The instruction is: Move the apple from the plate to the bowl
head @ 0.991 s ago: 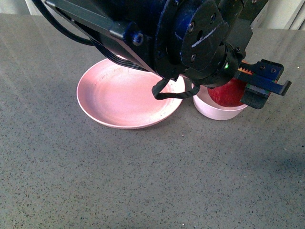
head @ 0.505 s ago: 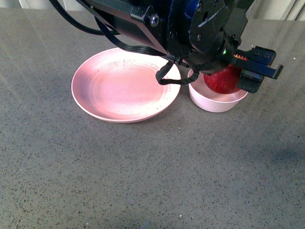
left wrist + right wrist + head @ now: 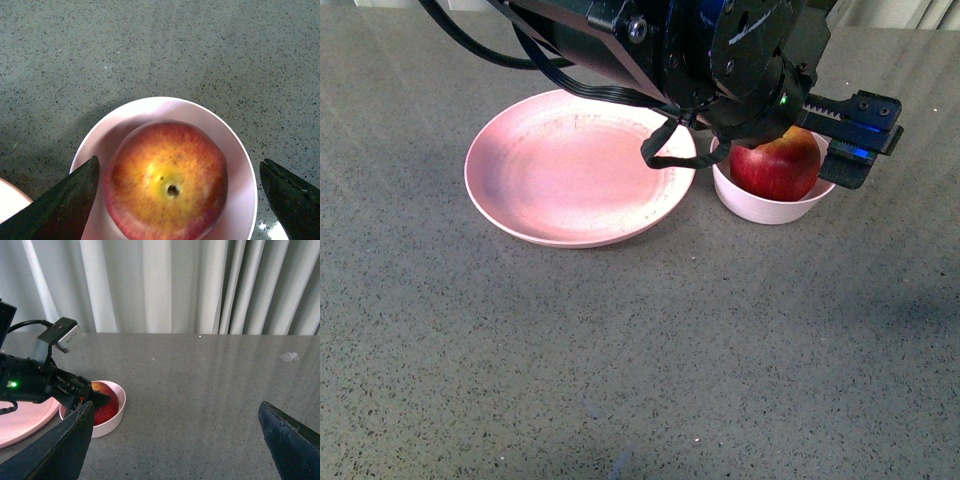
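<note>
Sitting in the bowl (image 3: pixel 772 211), right of the plate (image 3: pixel 565 175), the apple (image 3: pixel 777 165) is home. The jaws of your left gripper (image 3: pixel 178 161) stand wide beside it, not touching. Next, lift straight up and clear.

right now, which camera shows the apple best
The left wrist view: it looks straight down on the apple in the bowl, stem end up, nothing covering it. The front view shows its side, partly hidden by the left gripper. The right wrist view shows a small, far sliver.
</note>
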`<state>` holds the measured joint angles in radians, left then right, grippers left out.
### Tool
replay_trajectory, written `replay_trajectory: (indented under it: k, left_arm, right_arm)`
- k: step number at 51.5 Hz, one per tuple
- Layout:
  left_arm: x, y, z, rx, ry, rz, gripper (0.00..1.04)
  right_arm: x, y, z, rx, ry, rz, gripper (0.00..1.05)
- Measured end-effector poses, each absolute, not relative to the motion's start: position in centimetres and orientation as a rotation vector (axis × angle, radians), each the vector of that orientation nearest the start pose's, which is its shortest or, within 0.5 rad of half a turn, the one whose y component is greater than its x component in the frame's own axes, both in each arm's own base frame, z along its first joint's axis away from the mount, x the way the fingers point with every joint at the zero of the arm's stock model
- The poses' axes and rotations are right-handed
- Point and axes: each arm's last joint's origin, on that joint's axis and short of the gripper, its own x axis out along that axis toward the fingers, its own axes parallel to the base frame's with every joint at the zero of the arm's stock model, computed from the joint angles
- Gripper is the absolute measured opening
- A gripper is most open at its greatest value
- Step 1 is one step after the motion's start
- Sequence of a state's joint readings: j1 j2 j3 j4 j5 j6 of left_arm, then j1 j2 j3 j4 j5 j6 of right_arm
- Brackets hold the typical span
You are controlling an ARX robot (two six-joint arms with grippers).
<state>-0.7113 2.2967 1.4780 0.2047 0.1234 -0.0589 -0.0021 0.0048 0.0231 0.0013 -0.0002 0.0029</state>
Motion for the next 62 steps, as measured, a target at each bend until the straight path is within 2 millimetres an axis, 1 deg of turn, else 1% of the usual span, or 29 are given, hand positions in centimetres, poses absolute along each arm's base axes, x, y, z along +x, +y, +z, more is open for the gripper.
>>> replay_trajectory:
  k: [9, 13, 21, 24, 25, 27, 28, 29, 30, 32, 33, 34, 35, 36, 38, 43, 44, 47, 57, 62]
  left_arm:
    - [35.9, -30.9, 11.0, 0.086, 0.624, -0.770, 0.96]
    - [35.5, -30.1, 11.6, 0.054, 0.616, -0.762, 0.96]
    - [35.0, -27.3, 14.4, -0.027, 0.550, -0.722, 0.96]
    - [35.0, -26.5, 15.0, -0.033, 0.525, -0.688, 0.96]
    - [34.9, -26.2, 15.2, -0.025, 0.467, -0.647, 0.93]
    - [34.8, -25.2, 15.6, 0.000, 0.318, -0.467, 0.87]
    - [34.7, -24.4, 15.8, 0.003, 0.245, -0.376, 0.83]
    - [34.1, -23.0, 15.8, -0.001, 0.164, -0.263, 0.78]
    - [33.6, -22.0, 15.9, -0.005, 0.121, -0.192, 0.74]
    - [32.4, -19.6, 16.1, -0.019, 0.052, -0.073, 0.66]
    - [31.8, -18.3, 16.3, -0.028, 0.025, -0.043, 0.62]
    - [31.0, -16.8, 16.6, -0.034, 0.000, -0.021, 0.56]
    - [30.6, -16.1, 16.7, -0.038, -0.009, -0.015, 0.54]
    - [29.7, -14.6, 16.9, -0.039, -0.023, -0.005, 0.47]
    - [28.4, -12.9, 17.0, -0.035, -0.026, -0.005, 0.39]
    - [25.7, -9.6, 16.2, -0.015, 0.006, -0.005, 0.18]
    - [25.0, -9.0, 16.1, -0.012, 0.011, -0.005, 0.13]
    - [23.8, -7.6, 16.2, -0.012, 0.010, -0.013, 0.01]
    - [20.3, -4.3, 16.2, -0.008, 0.012, -0.006, 0.02]
    - [19.1, -3.4, 16.2, -0.008, 0.014, -0.006, 0.02]
  right_arm:
    - [9.7, 0.0, 17.1, 0.003, -0.020, -0.002, 0.96]
    - [9.7, 0.0, 17.1, 0.003, -0.019, -0.001, 0.96]
    - [9.7, 0.0, 17.1, 0.003, -0.019, -0.001, 0.96]
    - [9.7, 0.0, 17.1, 0.003, -0.019, -0.001, 0.96]
    - [9.7, 0.0, 17.1, 0.003, -0.019, -0.001, 0.96]
    - [9.7, 0.0, 17.1, 0.003, -0.019, -0.002, 0.96]
    - [9.7, 0.0, 17.1, 0.003, -0.020, 0.002, 0.96]
    - [9.7, 0.0, 17.1, 0.003, -0.019, 0.001, 0.96]
    - [9.7, 0.0, 17.1, 0.003, -0.019, 0.001, 0.96]
    - [9.7, 0.0, 17.1, 0.003, -0.019, 0.000, 0.96]
    - [9.7, 0.0, 17.1, 0.003, -0.019, 0.000, 0.96]
    - [9.7, 0.0, 17.1, 0.003, -0.020, -0.002, 0.96]
    - [9.7, 0.0, 17.1, 0.003, -0.020, -0.003, 0.96]
    - [9.7, 0.0, 17.1, 0.003, -0.020, -0.002, 0.96]
    - [9.7, 0.0, 17.1, 0.003, -0.019, -0.001, 0.96]
    - [9.7, 0.0, 17.1, 0.003, -0.020, -0.002, 0.96]
    - [9.7, 0.0, 17.1, 0.003, -0.019, -0.001, 0.96]
    - [9.7, 0.0, 17.1, 0.003, -0.019, -0.002, 0.96]
    - [9.7, 0.0, 17.1, 0.003, -0.019, -0.002, 0.96]
    - [9.7, 0.0, 17.1, 0.003, -0.020, -0.001, 0.96]
